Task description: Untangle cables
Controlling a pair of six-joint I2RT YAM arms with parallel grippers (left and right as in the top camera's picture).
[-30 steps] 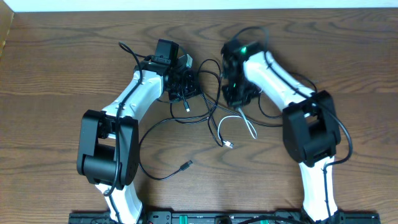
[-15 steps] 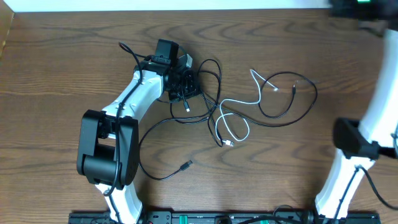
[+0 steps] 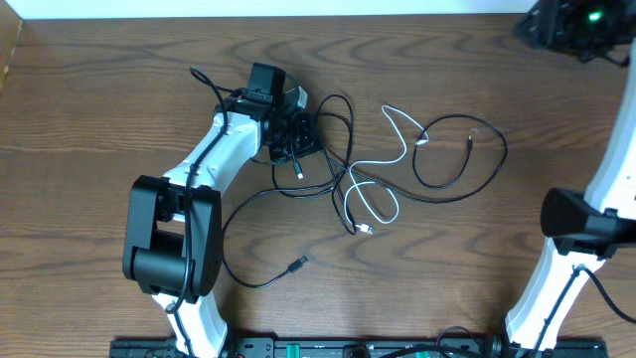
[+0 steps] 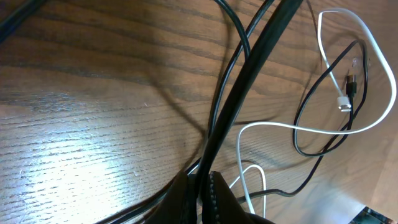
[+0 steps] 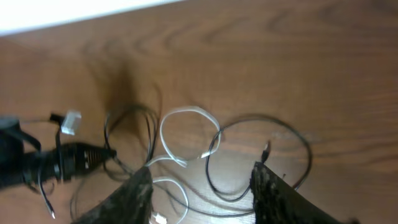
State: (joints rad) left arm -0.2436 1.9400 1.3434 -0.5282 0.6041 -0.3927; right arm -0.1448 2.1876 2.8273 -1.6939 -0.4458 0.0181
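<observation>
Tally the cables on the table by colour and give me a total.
white cables: 1
black cables: 2 that can be traced end to end; more may be hidden where they cross
total: 3, at the least

white cable (image 3: 405, 151): 1 | black cables (image 3: 504, 154): several, tangled, count unclear | arms (image 3: 214, 154): 2
</observation>
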